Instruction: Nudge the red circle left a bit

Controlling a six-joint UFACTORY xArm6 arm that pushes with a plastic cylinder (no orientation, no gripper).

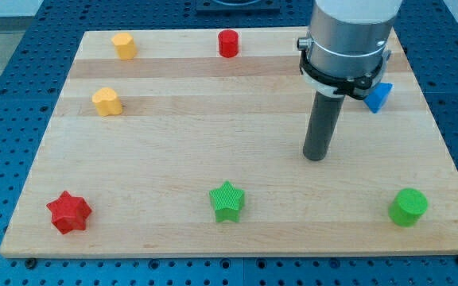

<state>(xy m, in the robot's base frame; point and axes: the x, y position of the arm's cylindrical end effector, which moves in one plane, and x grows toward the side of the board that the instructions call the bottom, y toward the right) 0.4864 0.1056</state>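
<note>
Rod first: my tip (316, 157) is the bottom end of a straight dark rod that comes down from a big grey arm (348, 36) at the view's top right. There is nothing to open or close on it. It holds nothing, and no block touches it. The tip sits on a bare part of the wooden board (173, 151), a little to the view's right of the middle.

The closest block is the blue one (378, 97). It is up and to the view's right of the tip, just beside the grey arm, and the arm hides part of it, so I cannot tell its shape for sure.

The red circle (228, 43) is the block for the job. It stands near the top edge of the board, up and to the view's left of the tip, well apart from it.

The green star (227, 200) is near the bottom edge, down and to the view's left of the tip. The green circle (408, 206) is near the bottom right corner.

Far off on the view's left are three more. A yellow block (123, 44) sits near the top left corner, and a yellow heart (107, 102) sits below it. A red star (69, 211) is near the bottom left corner.

No boxes or bowls show, so each block just sits on the board by itself.
</note>
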